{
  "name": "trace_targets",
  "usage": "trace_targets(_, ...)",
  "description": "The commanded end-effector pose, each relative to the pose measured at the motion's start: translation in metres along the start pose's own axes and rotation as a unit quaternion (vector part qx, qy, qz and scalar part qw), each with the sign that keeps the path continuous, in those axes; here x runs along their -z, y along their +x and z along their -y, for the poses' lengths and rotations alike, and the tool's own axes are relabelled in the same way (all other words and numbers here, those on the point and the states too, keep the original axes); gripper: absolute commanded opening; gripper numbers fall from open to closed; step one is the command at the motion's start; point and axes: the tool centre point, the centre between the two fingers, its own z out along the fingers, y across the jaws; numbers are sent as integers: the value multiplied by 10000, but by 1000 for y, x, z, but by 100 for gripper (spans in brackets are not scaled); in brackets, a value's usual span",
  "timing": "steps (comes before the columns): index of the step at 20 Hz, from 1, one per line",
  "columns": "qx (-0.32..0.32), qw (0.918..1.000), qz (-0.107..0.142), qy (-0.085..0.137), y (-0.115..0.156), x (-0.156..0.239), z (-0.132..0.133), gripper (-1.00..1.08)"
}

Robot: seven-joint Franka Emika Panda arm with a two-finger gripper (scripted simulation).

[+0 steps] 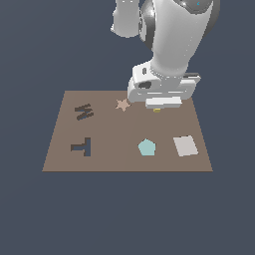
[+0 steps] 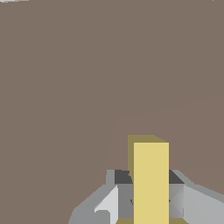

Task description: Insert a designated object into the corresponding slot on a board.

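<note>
One brown board (image 1: pixel 127 164) lies flat on the dark blue-grey counter (image 1: pixel 30 214). It carries two dark letter recesses, three loose coloured shapes and one yellow piece.

Starting at the exterior view's left, the M-shaped recess (image 1: pixel 83 111) sits toward the far edge. The T-shaped slot (image 1: pixel 82 147) is nearer the front edge, below the M in that view. Both are darker than the matte brown around them and nothing lies in either.

Toward the middle, one tan star (image 1: pixel 122 104) rests near the far edge, just beside the arm's white wrist housing. One light-blue pentagon (image 1: pixel 146 147) lies near the front.

Right of the star, the gripper (image 1: pixel 157 106) hangs low over the board, its bulk hiding the far edge behind it. Only a sliver of the yellow block (image 1: pixel 157 110) shows beneath it there. In the wrist view the yellow block (image 2: pixel 150 183) is a smooth, flat-faced upright bar with grey fingers (image 2: pixel 109 203) pressed to either side, so the jaws are clamped on it. It is well apart from the slot, across the board.

At the far right, one pale grey square tile (image 1: pixel 185 146) lies slightly rotated near the front edge.
</note>
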Motion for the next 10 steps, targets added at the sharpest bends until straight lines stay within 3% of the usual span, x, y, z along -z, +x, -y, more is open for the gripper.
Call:
trace_targets(1, -270, 9996, -3, 1, 11, 1, -3, -100)
trace_targets(6, -1016, 9948, -4, 4, 40, 2, -15, -100)
trace_targets(10, -1796, 9837, -5, 5, 68, 3, -32, -100)
